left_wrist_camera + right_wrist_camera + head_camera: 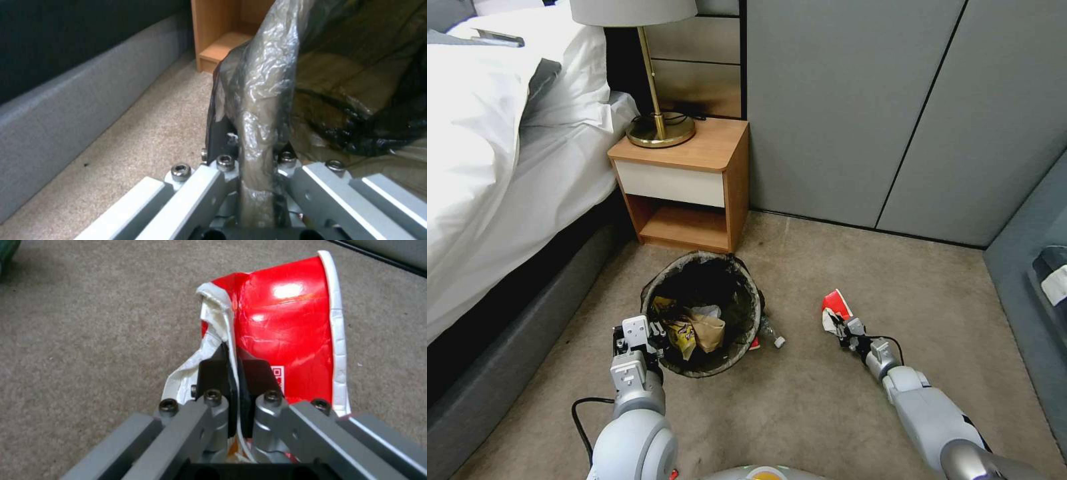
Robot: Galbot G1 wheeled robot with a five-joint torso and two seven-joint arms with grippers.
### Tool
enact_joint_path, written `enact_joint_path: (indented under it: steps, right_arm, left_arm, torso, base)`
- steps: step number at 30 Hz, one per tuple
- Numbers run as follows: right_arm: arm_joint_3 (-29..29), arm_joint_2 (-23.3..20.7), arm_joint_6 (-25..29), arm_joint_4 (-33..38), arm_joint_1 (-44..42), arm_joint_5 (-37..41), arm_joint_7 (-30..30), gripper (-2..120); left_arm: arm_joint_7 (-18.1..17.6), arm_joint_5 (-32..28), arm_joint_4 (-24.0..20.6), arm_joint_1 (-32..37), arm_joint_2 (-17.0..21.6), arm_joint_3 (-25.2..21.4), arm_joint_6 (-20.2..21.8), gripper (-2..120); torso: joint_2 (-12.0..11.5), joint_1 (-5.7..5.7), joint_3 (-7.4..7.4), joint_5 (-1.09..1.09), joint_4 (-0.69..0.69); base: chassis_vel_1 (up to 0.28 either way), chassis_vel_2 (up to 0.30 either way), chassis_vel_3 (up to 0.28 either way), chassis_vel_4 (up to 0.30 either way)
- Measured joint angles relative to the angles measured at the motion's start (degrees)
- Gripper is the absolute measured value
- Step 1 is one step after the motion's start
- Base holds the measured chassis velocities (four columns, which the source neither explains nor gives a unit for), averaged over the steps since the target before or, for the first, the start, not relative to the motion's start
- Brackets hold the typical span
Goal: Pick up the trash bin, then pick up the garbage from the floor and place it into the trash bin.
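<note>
The trash bin [702, 313], a round bucket with a dark bag liner over its rim, is held up off the carpet before the nightstand. Yellow and brown wrappers [694, 330] and a white tissue lie inside it. My left gripper [657, 333] is shut on the bin's near-left rim [258, 126], its fingers clamping the liner-covered edge. My right gripper [839, 325] is to the bin's right, low over the carpet, shut on a red-and-white paper cup [285, 340] pinched between its black pads [213, 373]. A small clear bottle [771, 333] lies on the floor by the bin's right side.
A wooden nightstand [690, 180] with a brass lamp [654, 100] stands behind the bin. The bed [500, 173] and its grey base run along the left. Grey wall panels close the back, and a dark seat [1040, 273] sits at the right. Open carpet lies between my arms.
</note>
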Motion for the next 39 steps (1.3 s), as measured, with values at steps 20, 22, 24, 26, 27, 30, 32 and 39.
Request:
enact_joint_path:
  steps: [20, 22, 24, 26, 27, 30, 32, 39]
  right_arm:
    - [-1.8, -1.65, -3.47, 57.28, -16.05, 11.48, 9.73, 0]
    - [-3.45, -1.76, -4.88, 66.74, -18.47, 12.05, 10.12, 0]
    - [-4.52, -1.86, -5.33, 71.17, -19.82, 12.02, 10.12, 0]
    - [-6.83, -2.04, -5.7, 76.86, -22.13, 11.59, 10.12, 0]
    - [-6.83, -2.04, -5.7, 76.86, -22.13, 11.59, 10.12, 0]
    - [-12.44, -2.68, -5.85, 82.22, -26.36, 9.1, 10.11, 0]
    - [-13.95, -2.73, -5.65, 82.36, -27.23, 8.09, 10.06, 0]
    - [-20.83, -2.22, -4.33, 79.01, -29.43, 3.96, 9.61, 0]
  left_arm:
    - [-0.09, -0.12, 2.67, -0.77, 0.19, 1.03, 0.06, 0]
    - [-0.09, 0.07, 2.97, -0.91, 0.17, 1.49, 0.07, 0]
    - [-0.02, 0.17, 3.01, -0.92, 0.18, 1.7, 0.08, 0]
    - [-0.01, 0.29, 3.02, -0.91, 0.2, 1.81, 0.09, 0]
    - [-0.01, 0.29, 3.02, -0.91, 0.2, 1.81, 0.09, 0]
    - [-0.01, 0.31, 3.02, -0.92, 0.22, 1.85, 0.09, 0]
    - [-0.01, 0.32, 3.03, -1.01, 0.17, 1.85, 0.09, 0]
    - [0.08, 0.32, 3.09, -1.24, -0.12, 2.28, 0.2, 0]
  torso:
    - [0.0, 0.0, 0.0, -0.03, 0.02]
    - [0.0, 0.0, 0.0, -0.01, 0.01]
    - [0.0, 0.0, 0.0, -0.03, 0.01]
    - [0.0, 0.0, 0.0, 0.0, 0.01]
    - [0.0, 0.0, 0.0, 0.0, 0.01]
    - [0.0, 0.0, 0.0, -0.01, 0.01]
    - [0.0, 0.0, 0.0, -0.01, 0.0]
    - [0.0, 0.0, 0.0, 0.0, 0.01]
  base:
    - [0.0, 0.0, 0.0, 0.0]
    - [0.0, 0.0, 0.0, 0.0]
    - [0.0, 0.0, 0.0, 0.0]
    - [0.0, 0.0, 0.0, 0.0]
    - [0.0, 0.0, 0.0, 0.0]
    - [0.0, 0.0, 0.0, 0.0]
    - [0.0, 0.0, 0.0, 0.0]
    - [0.0, 0.0, 0.0, 0.0]
